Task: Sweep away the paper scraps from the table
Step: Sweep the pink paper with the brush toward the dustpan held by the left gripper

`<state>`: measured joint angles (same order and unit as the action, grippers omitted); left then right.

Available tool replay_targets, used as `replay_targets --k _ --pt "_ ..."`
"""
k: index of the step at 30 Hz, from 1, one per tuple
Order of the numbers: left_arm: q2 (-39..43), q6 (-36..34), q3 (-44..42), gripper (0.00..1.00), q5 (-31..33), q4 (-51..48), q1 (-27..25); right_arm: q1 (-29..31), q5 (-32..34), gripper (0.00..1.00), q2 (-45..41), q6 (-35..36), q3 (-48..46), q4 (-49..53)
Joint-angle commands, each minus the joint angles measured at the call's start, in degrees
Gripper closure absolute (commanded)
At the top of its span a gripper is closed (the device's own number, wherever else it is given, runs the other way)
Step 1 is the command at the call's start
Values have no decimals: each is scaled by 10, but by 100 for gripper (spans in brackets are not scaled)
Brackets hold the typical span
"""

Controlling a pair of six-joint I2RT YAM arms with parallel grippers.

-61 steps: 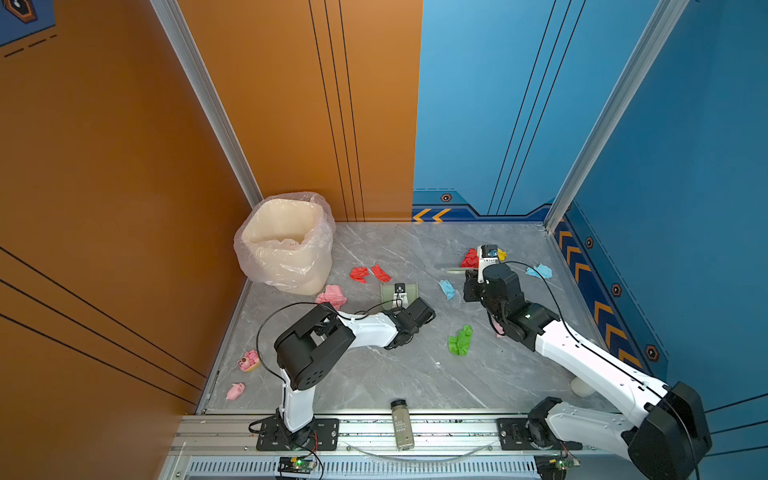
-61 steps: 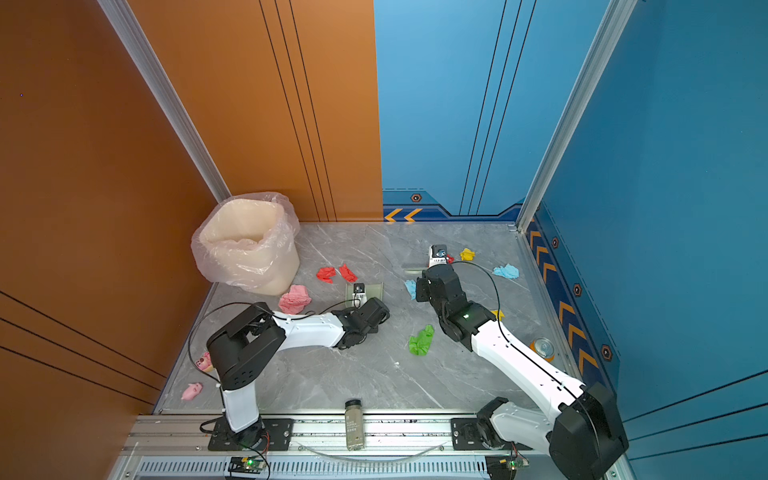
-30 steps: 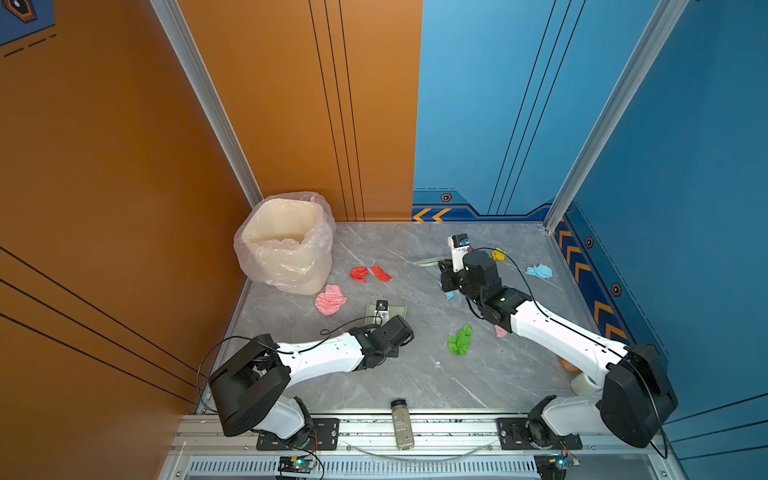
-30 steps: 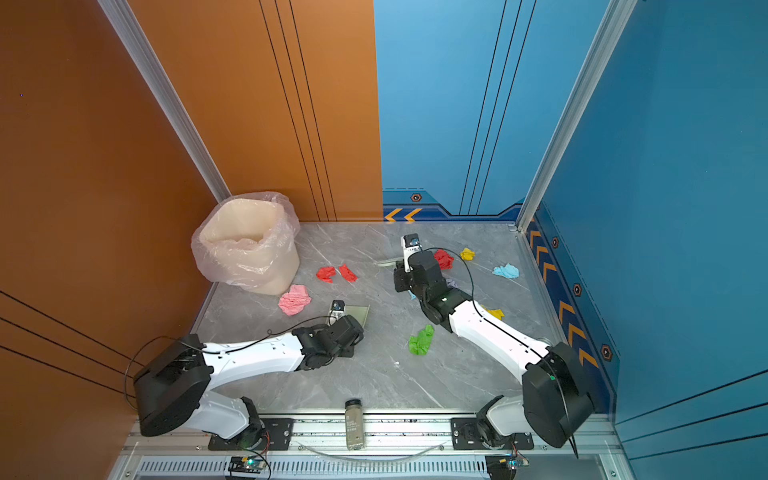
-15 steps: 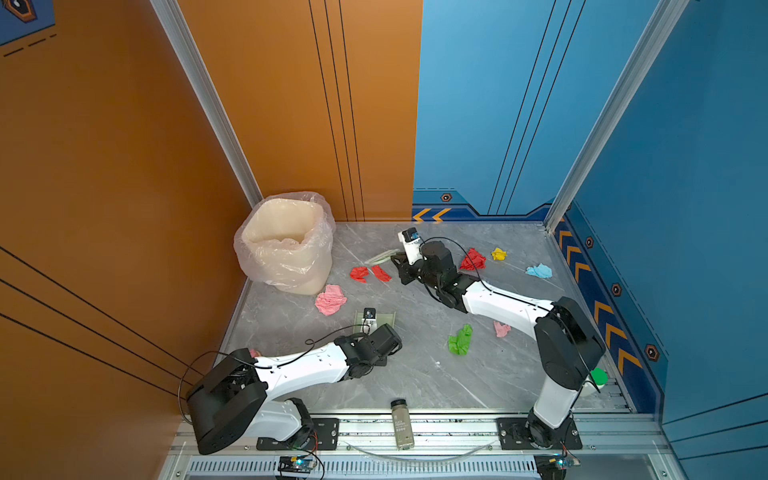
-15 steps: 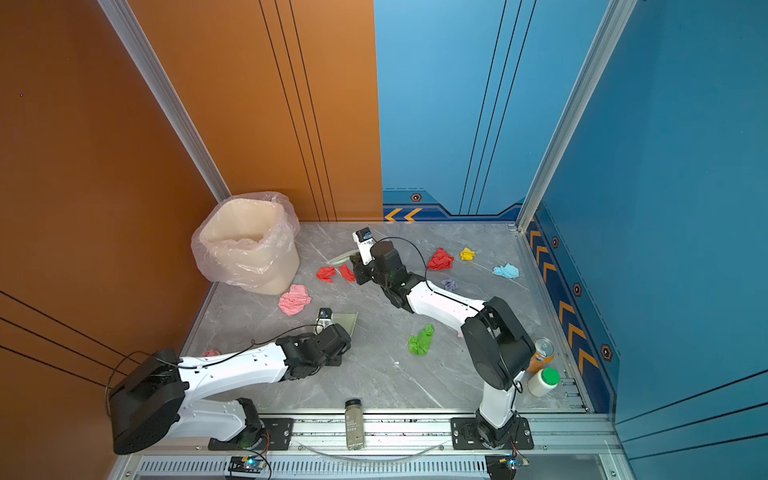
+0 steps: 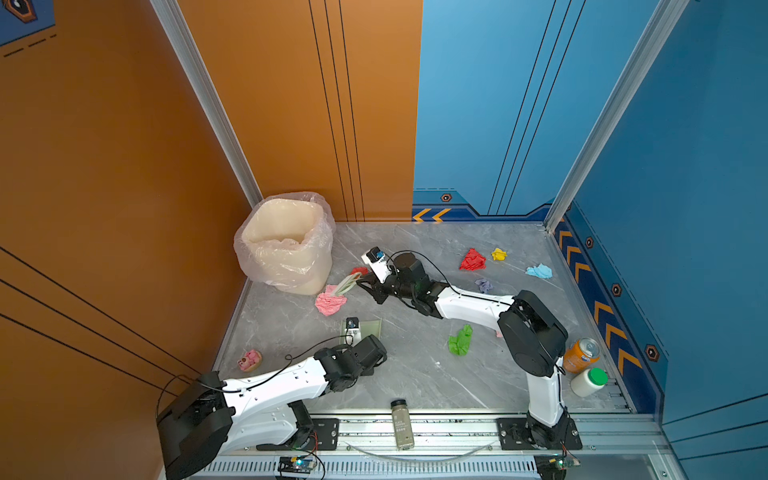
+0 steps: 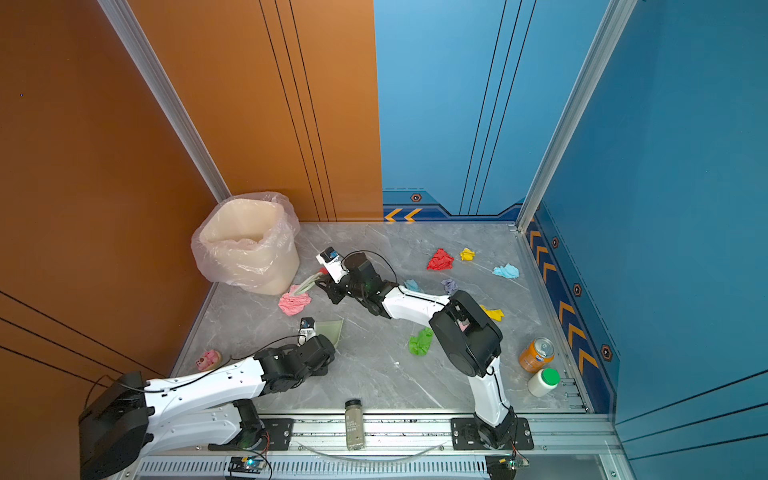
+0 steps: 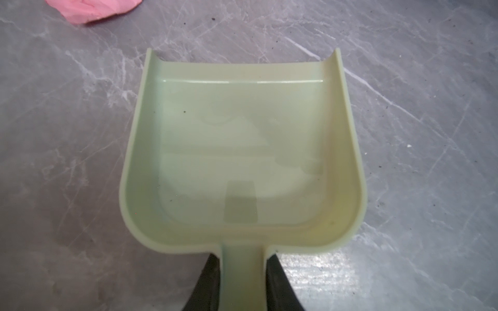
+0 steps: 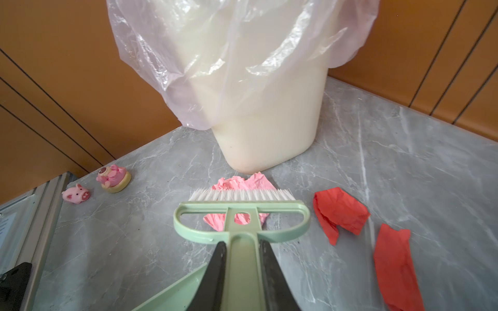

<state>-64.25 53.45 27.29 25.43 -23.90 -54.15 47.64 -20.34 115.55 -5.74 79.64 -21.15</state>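
Empty dustpan (image 9: 242, 150) in left hand (image 9: 244, 282)

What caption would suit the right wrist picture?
Right pincer grips a pale green brush, bristles at a crumpled pink paper wad before the bag-lined cream bin.

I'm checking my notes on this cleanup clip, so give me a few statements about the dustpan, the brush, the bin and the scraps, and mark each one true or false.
1. The left claw is shut on the handle of the dustpan. True.
2. The dustpan holds scraps. False: it is empty.
3. The brush in the right claw has its bristles at the pink scrap. True.
4. The bin stands by the blue wall. False: it stands in the far corner by the orange wall.
5. The green scrap lies in the bin. False: it lies on the table.
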Motion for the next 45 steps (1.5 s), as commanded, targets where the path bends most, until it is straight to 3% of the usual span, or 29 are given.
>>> replay_targets --k 1,9,16,33,45 --pt "4 14 -11 100 11 -24 -9 19 -3 100 27 5 35 -14" --pt "2 24 -19 100 9 -24 -11 40 16 100 91 1 82 10" --pt "4 26 -21 100 12 -24 -12 28 29 100 85 4 63 45" --pt "7 23 -19 100 17 -34 -10 3 48 100 -94 19 -149 72" --pt "17 6 -15 100 20 -48 -6 -1 48 100 -213 -2 -183 155"
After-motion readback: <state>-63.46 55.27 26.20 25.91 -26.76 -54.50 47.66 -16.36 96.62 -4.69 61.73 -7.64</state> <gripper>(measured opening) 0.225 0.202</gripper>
